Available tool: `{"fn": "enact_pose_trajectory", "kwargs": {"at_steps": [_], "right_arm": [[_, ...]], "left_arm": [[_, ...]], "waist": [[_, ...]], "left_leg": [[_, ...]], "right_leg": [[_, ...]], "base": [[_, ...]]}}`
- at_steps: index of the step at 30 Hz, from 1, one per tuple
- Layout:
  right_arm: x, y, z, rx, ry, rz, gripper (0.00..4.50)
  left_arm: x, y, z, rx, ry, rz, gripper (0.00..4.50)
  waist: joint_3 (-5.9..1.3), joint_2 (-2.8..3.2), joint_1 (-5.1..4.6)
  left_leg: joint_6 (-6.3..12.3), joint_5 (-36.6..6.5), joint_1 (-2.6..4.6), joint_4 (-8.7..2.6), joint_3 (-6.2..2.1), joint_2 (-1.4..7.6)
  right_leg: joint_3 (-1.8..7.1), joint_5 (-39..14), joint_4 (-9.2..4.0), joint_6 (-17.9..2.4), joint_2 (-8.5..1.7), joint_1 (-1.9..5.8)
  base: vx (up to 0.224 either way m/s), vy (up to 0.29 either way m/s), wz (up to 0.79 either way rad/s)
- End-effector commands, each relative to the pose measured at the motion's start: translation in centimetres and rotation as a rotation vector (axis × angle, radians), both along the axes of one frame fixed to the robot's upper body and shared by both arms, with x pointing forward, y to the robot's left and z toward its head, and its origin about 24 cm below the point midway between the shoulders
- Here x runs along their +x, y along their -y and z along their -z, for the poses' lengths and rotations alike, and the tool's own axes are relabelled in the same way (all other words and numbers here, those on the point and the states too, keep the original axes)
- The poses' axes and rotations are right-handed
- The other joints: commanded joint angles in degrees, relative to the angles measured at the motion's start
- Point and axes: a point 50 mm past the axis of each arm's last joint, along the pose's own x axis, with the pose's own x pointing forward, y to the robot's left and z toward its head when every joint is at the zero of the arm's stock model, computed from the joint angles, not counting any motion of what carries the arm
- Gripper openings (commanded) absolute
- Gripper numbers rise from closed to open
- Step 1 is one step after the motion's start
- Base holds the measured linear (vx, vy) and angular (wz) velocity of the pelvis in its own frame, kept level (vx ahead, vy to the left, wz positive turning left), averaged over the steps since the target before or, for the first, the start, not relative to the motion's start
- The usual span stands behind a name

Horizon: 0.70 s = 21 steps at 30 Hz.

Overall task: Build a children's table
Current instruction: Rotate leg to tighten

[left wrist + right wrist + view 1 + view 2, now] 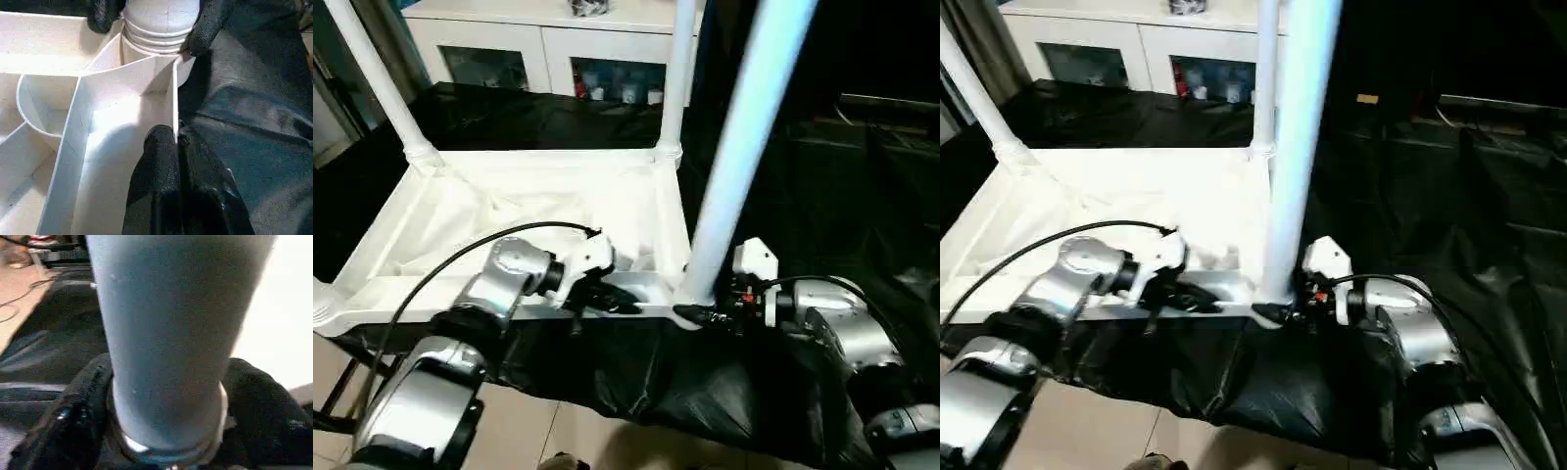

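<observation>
The white plastic rectangular tabletop lies upside down, ribbed underside up, on the large black-covered work table, its near rim at the work table's front edge. No brand, label or writing can be read on any of it. Four long white cylindrical legs stand upright in its rounded corner sockets: the far-left leg, the far-right leg, the near-left leg and the near-right leg, which rises just in front of the right gripper. That gripper's two black fingers are clamped on either side of the near-right leg's base, right where it enters its socket; in the right wrist view the leg stands between the two pads and touches both. The left gripper sits beside it along the same near rim, its black fingers pinched on the thin upright wall of the tabletop, one finger inside the rim and the other outside against the black cover. From the left gripper the held leg's ringed collar is straight ahead, near, with the right gripper's fingertips on both sides of it. Well beyond both grippers, past the far legs, stands a white glass-door cabinet.
</observation>
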Motion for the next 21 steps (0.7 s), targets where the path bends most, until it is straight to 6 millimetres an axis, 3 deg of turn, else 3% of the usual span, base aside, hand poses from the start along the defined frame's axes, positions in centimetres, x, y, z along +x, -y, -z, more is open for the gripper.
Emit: {"fn": "enact_pose_trajectory", "kwargs": {"at_steps": [1, 7, 10, 11, 12, 15, 17, 18, 19, 20, 21], "right_arm": [[0.3, -0.3, -0.3, -0.001, 0.005, -0.005, 3.24], [0.2, -0.8, 0.2, 0.012, 0.001, 0.006, 2.81], [0.3, -0.9, 0.3, 0.038, -0.002, 0.069, 2.72], [0.5, -1.1, 0.5, 0.043, 0.008, 0.124, 2.72], [0.7, -1.4, 0.7, 0.059, 0.021, 0.209, 2.70], [1.5, -1.9, 1.4, 0.082, 0.016, 0.402, 2.68], [2.0, -2.5, 1.8, 0.094, 0.015, 0.519, 2.67], [2.3, -2.8, 2.0, 0.092, 0.016, 0.572, 2.67], [3.0, -3.7, 2.4, 0.081, 0.017, 0.684, 2.67], [3.4, -4.3, 2.5, 0.071, 0.008, 0.741, 2.67], [3.6, -4.8, 2.6, 0.065, 0.002, 0.775, 2.67]], "left_arm": [[-0.1, 0.5, -0.6, -0.013, 0.010, 0.068, 0.00], [0.3, 0.7, -0.6, -0.008, 0.033, 0.018, 0.00], [0.8, 1.0, -0.6, -0.004, 0.057, -0.039, 0.00], [1.1, 1.2, -0.6, 0.010, 0.073, -0.086, 0.00], [1.8, 1.7, -0.7, 0.024, 0.107, -0.164, 0.00], [2.7, 3.3, -1.1, -0.009, 0.134, -0.286, 0.00], [3.1, 4.4, -1.3, -0.019, 0.148, -0.343, 0.00], [3.2, 4.9, -1.3, -0.024, 0.152, -0.364, 0.00], [3.3, 6.2, -1.2, -0.033, 0.159, -0.404, 0.00], [3.3, 7.0, -1.0, -0.028, 0.173, -0.418, 0.00], [3.2, 7.5, -0.9, -0.023, 0.185, -0.427, 0.00]], "waist": [[-4.31, -0.86, 0.18], [-4.27, -0.62, 0.12], [-4.23, -0.86, 0.12], [-4.19, -1.36, 0.06], [-4.08, -1.05, 0.04], [-4.08, -1.22, -0.16], [-4.10, -1.09, -0.27], [-4.16, -0.68, -0.47], [-4.29, 0.12, -0.40], [-4.15, -0.25, -0.81], [-4.21, 0.40, -1.07]], "left_leg": [[6.78, -8.42, 0.88, -3.58, -0.71, 3.16], [6.22, -9.10, 0.90, -3.61, -0.69, 3.09], [5.92, -9.10, 0.93, -3.66, -0.73, 3.11], [5.74, -9.42, 0.93, -3.70, -0.67, 3.10], [5.11, -9.79, 1.02, -3.77, -0.76, 3.12], [3.23, -10.60, 1.26, -3.85, -0.83, 2.89], [3.04, -10.38, 1.10, -3.87, -0.85, 2.74], [2.89, -10.01, 1.00, -3.90, -0.93, 2.73], [2.75, -10.07, 1.14, -3.78, -1.01, 2.58], [2.73, -10.18, 0.97, -3.85, -0.89, 2.54], [2.13, -10.76, 1.11, -3.89, -1.02, 2.38]], "right_leg": [[2.41, -6.40, -3.06, -16.31, -4.13, 3.25], [2.39, -7.71, -3.28, -15.93, -4.08, 3.21], [2.41, -8.03, -3.27, -15.76, -4.11, 3.24], [2.42, -9.06, -3.39, -15.44, -4.09, 3.22], [2.50, -10.70, -3.47, -14.99, -4.16, 3.00], [2.60, -13.65, -3.81, -14.09, -4.27, 2.86], [2.62, -13.54, -3.89, -13.58, -4.19, 2.93], [2.59, -11.92, -3.85, -13.75, -4.08, 2.94], [2.53, -10.79, -3.70, -14.05, -4.12, 2.99], [2.57, -10.25, -3.86, -14.08, -3.95, 2.91], [2.44, -10.13, -3.89, -14.20, -3.88, 2.99]], "base": [[0.000, 0.000, 0.00], [0.000, 0.000, 0.00], [0.000, 0.000, 0.00], [0.000, 0.000, 0.00], [0.000, 0.000, 0.00], [0.000, 0.000, 0.00], [0.000, 0.000, 0.00], [0.000, 0.000, 0.00], [0.000, 0.000, 0.00], [0.000, 0.000, 0.00], [0.000, 0.000, 0.00]]}}
